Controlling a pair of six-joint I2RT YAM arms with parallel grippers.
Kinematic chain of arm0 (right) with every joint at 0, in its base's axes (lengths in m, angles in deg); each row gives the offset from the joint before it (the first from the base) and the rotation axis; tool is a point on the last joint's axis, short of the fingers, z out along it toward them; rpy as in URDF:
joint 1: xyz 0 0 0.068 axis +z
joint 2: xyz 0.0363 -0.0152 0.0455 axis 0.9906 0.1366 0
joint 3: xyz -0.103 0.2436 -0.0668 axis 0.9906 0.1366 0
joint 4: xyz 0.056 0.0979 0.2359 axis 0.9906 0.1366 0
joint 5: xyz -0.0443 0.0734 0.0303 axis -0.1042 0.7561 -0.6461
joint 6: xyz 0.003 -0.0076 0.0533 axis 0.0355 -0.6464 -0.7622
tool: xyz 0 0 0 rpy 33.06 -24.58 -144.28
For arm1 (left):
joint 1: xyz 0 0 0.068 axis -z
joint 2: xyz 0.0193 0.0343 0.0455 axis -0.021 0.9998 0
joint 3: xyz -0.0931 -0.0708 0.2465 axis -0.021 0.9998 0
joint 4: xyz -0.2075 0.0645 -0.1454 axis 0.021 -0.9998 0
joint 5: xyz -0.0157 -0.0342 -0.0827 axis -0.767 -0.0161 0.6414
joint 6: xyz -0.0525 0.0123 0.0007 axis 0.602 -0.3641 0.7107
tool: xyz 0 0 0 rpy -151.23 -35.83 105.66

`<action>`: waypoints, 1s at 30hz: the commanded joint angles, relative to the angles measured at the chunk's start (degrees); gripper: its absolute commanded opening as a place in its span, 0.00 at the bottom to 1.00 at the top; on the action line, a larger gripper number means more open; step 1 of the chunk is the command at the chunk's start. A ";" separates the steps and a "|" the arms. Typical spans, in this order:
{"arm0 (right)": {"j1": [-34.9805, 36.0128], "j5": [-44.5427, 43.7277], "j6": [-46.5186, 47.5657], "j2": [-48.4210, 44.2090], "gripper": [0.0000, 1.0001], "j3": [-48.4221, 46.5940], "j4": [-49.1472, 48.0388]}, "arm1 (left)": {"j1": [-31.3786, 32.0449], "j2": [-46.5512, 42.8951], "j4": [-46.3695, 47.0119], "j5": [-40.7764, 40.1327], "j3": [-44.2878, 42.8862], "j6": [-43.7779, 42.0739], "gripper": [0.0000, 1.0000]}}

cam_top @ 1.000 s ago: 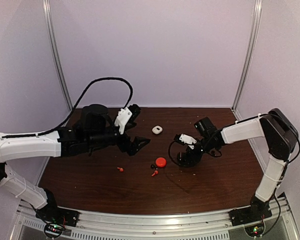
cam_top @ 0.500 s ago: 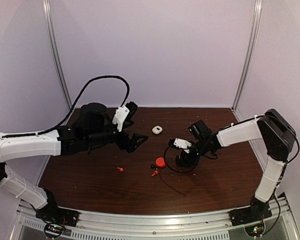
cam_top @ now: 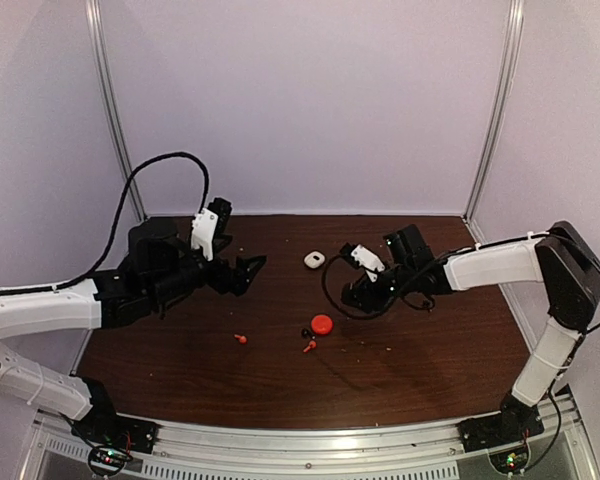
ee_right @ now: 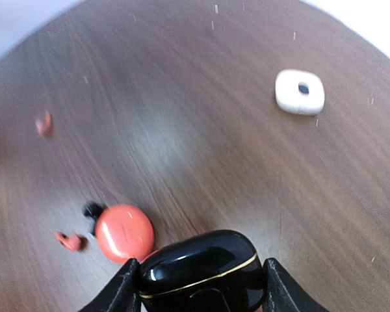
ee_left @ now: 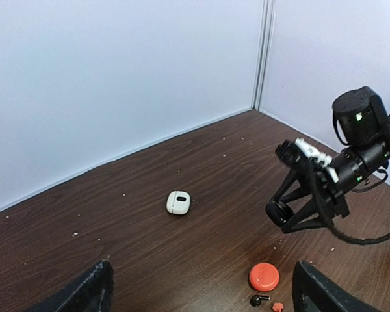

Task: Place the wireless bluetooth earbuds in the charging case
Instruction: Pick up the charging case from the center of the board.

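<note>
While the right end effector [ee_right: 198,289] hangs above the dark wooden table [ee_right: 201,130], its two fingers are clamped on the sides of a glossy black pebble-shaped plastic charging case [ee_right: 201,263] with a thin gold seam. Three cases show in all: that black one, a round red plastic case [ee_right: 125,233] lying on the table near it, and a white rounded-square plastic case [ee_right: 299,91] farther back, well apart. Three tiny stemmed earbuds lie loose on the table: a black earbud [ee_right: 91,209] just beside the red case, a red earbud [ee_right: 69,242] near that, and a second red earbud [ee_right: 44,123] apart toward the left arm. The right arm reaches in from its side, forearm nearly level. The left end effector [cam_top: 248,275] has its fingers spread wide, held above the table on a long outstretched arm, pointing toward the middle.
</note>
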 commanded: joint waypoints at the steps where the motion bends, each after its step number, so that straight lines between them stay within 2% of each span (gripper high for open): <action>1: 0.39 8.70 -23.94 -7.42 0.38 2.81 -20.78 | -0.18 -1.41 10.62 -1.11 3.45 -1.98 0.96; 5: 0.71 11.23 -43.26 -10.99 0.40 7.08 -37.91 | 0.21 -1.63 17.66 1.34 6.62 -5.03 0.92; 8: 1.76 9.40 -56.57 -12.38 0.40 10.46 -50.80 | 1.86 -0.86 25.28 0.70 9.01 -8.06 0.91; 14: 5.36 1.22 -71.76 -11.81 0.36 15.08 -70.86 | 6.10 4.29 36.75 -1.54 9.58 -15.32 0.90; 17: 7.59 -2.02 -76.36 -10.29 0.36 15.33 -76.93 | 8.13 7.74 39.24 -1.69 7.65 -18.92 0.90; 22: 11.97 -8.25 -77.75 -8.37 0.37 15.42 -79.75 | 10.76 12.47 39.05 -2.03 3.34 -23.19 0.86; 27: 14.84 -14.50 -77.68 -6.93 0.38 16.72 -81.04 | 11.58 14.84 38.87 -0.55 1.35 -24.91 0.77; 30: 15.95 -15.03 -78.86 -5.20 0.39 16.50 -81.98 | 11.75 15.42 38.94 1.14 0.90 -25.73 0.69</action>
